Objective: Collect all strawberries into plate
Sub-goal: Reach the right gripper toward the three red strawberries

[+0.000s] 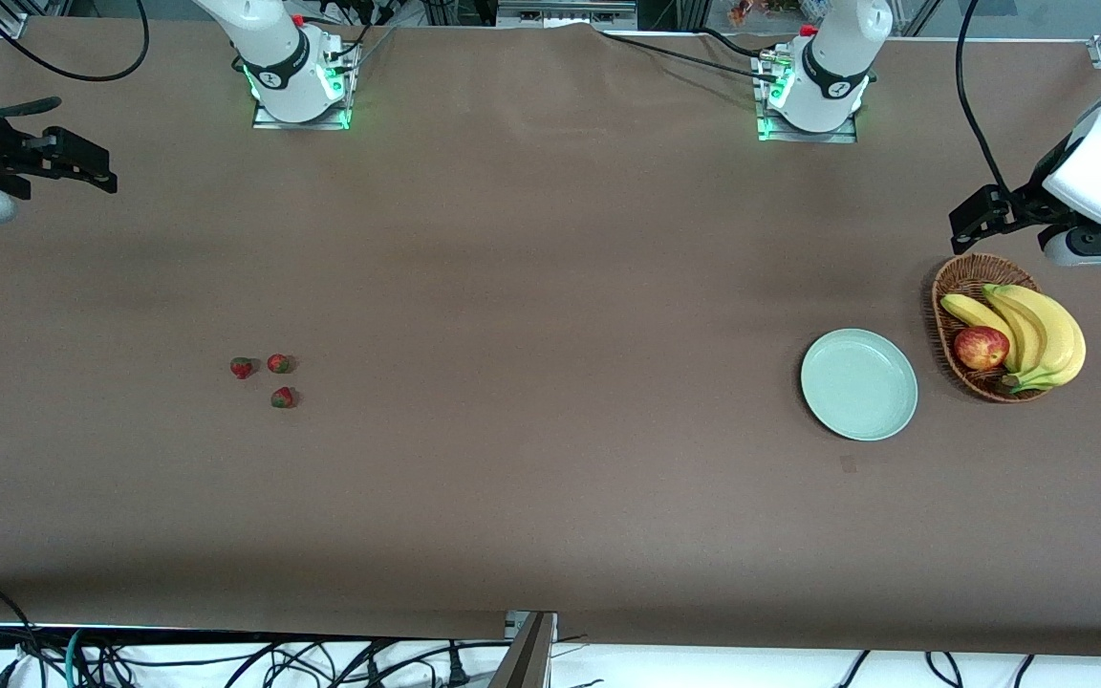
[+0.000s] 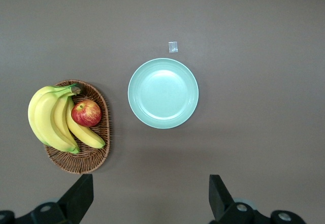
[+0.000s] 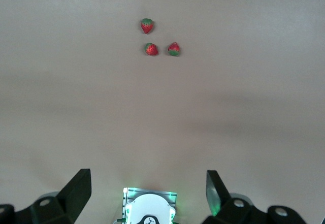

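Observation:
Three strawberries (image 1: 242,367) (image 1: 278,363) (image 1: 283,397), tiny and red with green caps, lie close together on the brown table toward the right arm's end. They also show in the right wrist view (image 3: 147,26) (image 3: 151,49) (image 3: 173,49). The pale mint-green plate (image 1: 858,384) sits toward the left arm's end with nothing on it, and shows in the left wrist view (image 2: 163,93). My left gripper (image 1: 976,215) (image 2: 150,198) is open and empty, up over the table by the basket. My right gripper (image 1: 82,143) (image 3: 147,191) is open and empty, high over the table's right-arm end.
A brown wicker basket (image 1: 952,287) (image 2: 99,153) beside the plate holds bananas (image 1: 1038,330) and a red-yellow apple (image 1: 981,347). A small tag (image 1: 848,463) (image 2: 173,46) lies on the table nearer the front camera than the plate. Another arm's base (image 3: 150,209) shows in the right wrist view.

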You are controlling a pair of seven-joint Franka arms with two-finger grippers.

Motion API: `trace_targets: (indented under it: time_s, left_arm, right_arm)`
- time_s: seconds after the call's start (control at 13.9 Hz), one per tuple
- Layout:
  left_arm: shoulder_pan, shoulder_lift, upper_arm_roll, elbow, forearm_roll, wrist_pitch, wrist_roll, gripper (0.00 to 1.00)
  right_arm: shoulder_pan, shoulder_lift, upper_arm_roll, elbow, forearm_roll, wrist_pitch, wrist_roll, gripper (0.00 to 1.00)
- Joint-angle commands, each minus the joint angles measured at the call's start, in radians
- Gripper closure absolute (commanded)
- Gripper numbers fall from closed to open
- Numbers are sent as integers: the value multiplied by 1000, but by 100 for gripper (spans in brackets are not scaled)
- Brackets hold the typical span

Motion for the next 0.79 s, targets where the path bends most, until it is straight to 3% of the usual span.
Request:
trace_targets:
  time_s: [0.0, 0.36, 0.51, 0.72]
  left_arm:
    - [2, 15, -5, 35, 10, -28, -3, 0]
    - [2, 15, -5, 37, 11, -26, -3, 0]
    - [4, 15, -5, 37, 10, -26, -1, 0]
    - [2, 14, -5, 37, 11, -28, -4, 0]
  right_arm:
    - [-7, 5, 3, 20, 16, -9, 9, 0]
    - [-8, 61, 4, 20, 13, 15, 4, 0]
    - [-5, 87, 4, 15, 10, 88, 4, 0]
    - [-1, 217, 6, 15, 10, 168, 6, 0]
